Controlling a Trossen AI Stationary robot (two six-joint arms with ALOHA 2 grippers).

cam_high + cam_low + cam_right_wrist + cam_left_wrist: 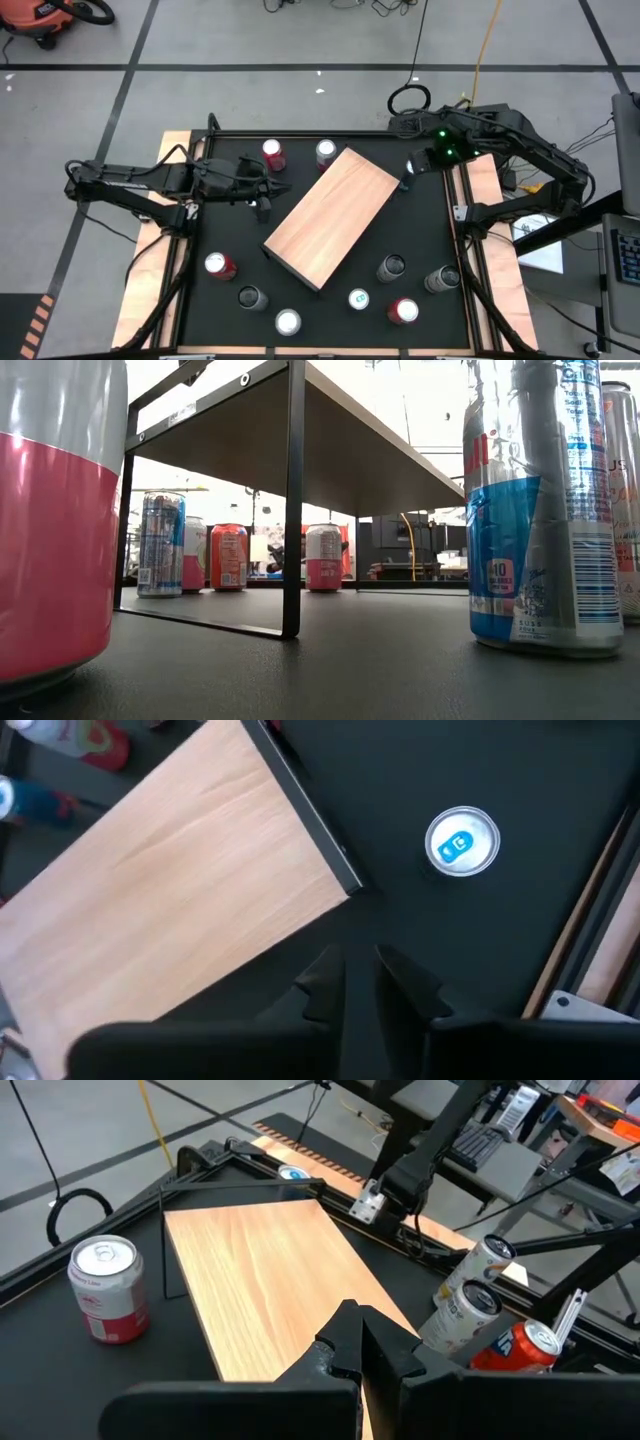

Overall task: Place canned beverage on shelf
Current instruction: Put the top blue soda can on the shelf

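Altogether we count ten drink cans and one shelf on the black tabletop [430,230]. Nine cans stand in plain sight from above. The tenth, a silver can with a blue lid [460,842], sits just ahead of the right pincer [360,960], beside the shelf's corner.

The shelf is a light tan rectangular wooden board [330,215] with visible grain, raised on a thin black metal frame. It lies at a slant across the middle of the table, between the two pincers. From table height we see its dark underside [330,450] and a slim black leg [292,500].

The left pincer [275,190] is closed on nothing, its fingers pressed together, hovering at the shelf's edge with the board spreading out in front of it. A red can with a silver top [273,153] stands just beside this pincer, and a paler can [326,152] stands a little farther along, near the board's long edge.

The right pincer [412,168] hangs above the table off the shelf's opposite end. Its fingers stand a narrow slit apart and hold nothing.

The other seven cans, red, dark and silver, stand well away from both pincers along the near side of the board, among them a red-and-white can [220,265] and a red-topped can [403,311].
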